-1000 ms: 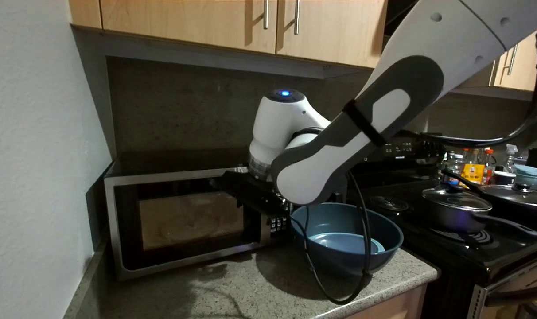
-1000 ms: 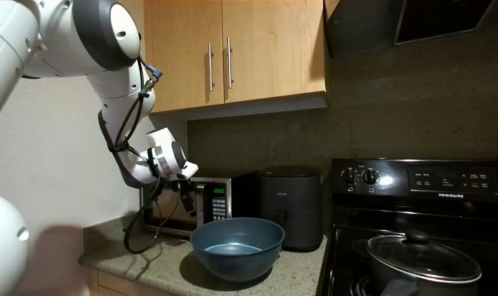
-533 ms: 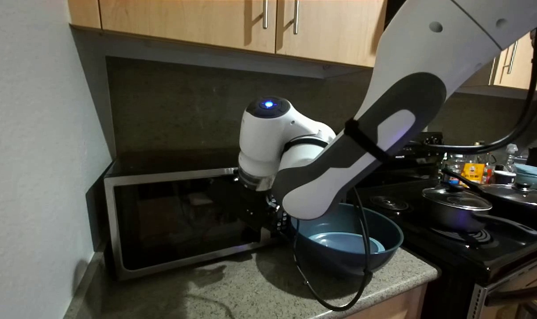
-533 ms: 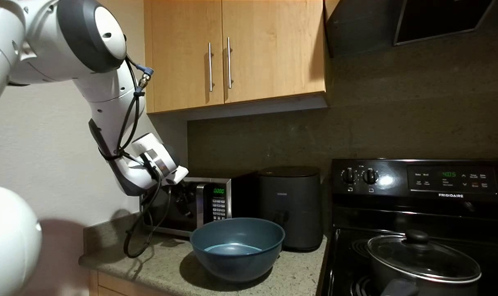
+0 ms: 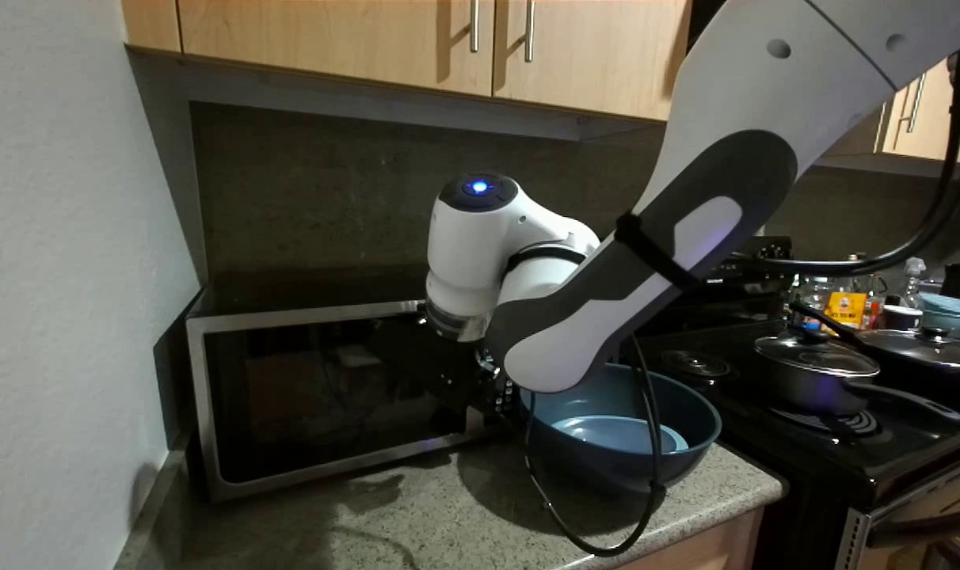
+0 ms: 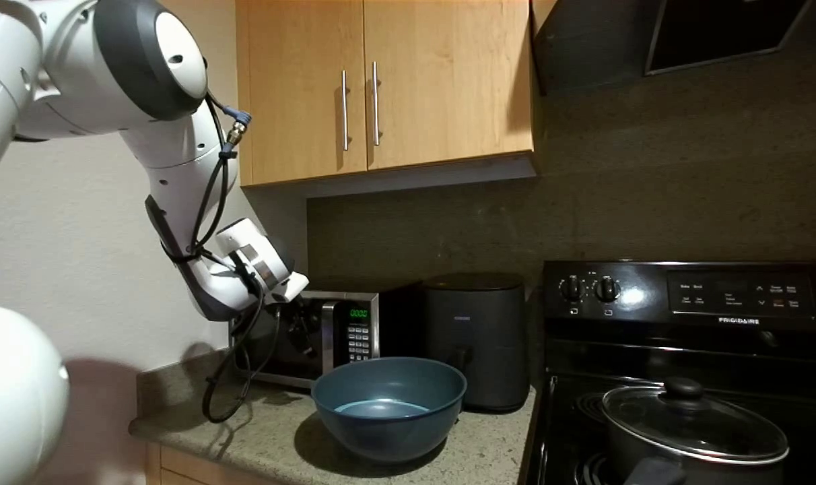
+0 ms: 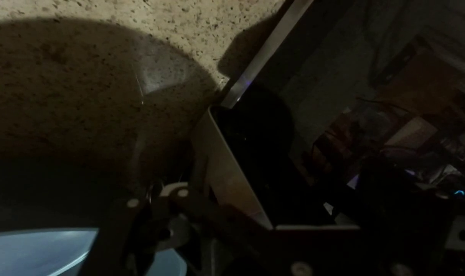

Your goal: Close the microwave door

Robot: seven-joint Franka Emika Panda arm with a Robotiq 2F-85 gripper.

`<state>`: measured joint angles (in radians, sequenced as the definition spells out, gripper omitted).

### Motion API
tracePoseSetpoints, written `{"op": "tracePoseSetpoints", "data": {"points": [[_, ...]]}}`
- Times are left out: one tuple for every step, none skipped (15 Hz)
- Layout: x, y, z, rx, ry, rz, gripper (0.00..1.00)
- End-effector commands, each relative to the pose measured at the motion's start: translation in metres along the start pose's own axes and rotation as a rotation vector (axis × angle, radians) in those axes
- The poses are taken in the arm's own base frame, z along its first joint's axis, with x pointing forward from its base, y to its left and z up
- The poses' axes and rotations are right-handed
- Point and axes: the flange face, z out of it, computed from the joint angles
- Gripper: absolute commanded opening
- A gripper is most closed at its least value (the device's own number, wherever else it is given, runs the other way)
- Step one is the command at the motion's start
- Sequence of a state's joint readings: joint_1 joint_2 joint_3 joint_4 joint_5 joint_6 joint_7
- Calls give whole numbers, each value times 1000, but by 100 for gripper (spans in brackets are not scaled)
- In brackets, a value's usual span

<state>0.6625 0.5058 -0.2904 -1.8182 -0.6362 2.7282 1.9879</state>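
Hanging before the seemingly closed microwave door (image 5: 290, 423), the gripper (image 6: 307, 345) shows too dimly to tell spread from pinched.

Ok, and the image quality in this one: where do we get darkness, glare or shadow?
Wrist view: very dim, with murky reflections in the microwave door; in an exterior view: white glare on the stove's back panel; in both exterior views: a dark shadow beside the blue bowl on the countertop.
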Motion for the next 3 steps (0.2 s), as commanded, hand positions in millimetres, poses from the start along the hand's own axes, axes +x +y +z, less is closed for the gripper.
{"op": "tracePoseSetpoints", "data": {"points": [[0, -1, 0, 0, 0, 0, 100], [0, -1, 0, 0, 0, 0, 100], [0, -1, 0, 0, 0, 0, 100]]}}
